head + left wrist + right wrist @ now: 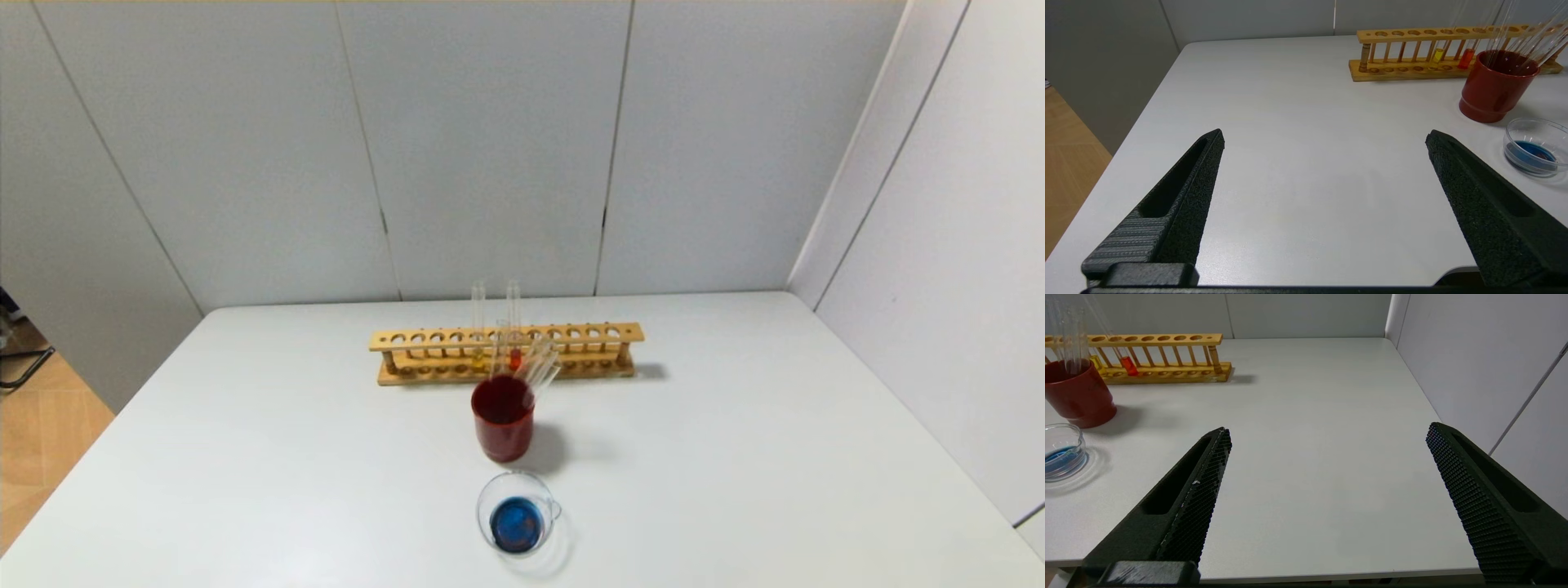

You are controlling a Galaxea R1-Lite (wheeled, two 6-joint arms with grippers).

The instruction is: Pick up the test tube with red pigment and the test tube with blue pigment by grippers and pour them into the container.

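The test tube with red pigment (pixel 514 356) stands upright in the wooden rack (pixel 571 334), beside a tube with yellow liquid (pixel 478 359). It also shows in the left wrist view (pixel 1466 58) and the right wrist view (pixel 1129 366). No tube with blue liquid shows. The container (pixel 483 500), a low clear beaker, holds blue liquid near the table's front; it also shows in both wrist views (pixel 1509 136) (pixel 1080 437). My left gripper (pixel 1326 133) is open and empty over bare table at the front left. My right gripper (pixel 1329 428) is open and empty at the front right. Neither shows in the head view.
A dark red cup (pixel 504 433) with several empty glass tubes leaning in it stands between the rack and the beaker. The white table (pixel 735 449) has grey walls behind it and to the right. Floor shows past its left edge.
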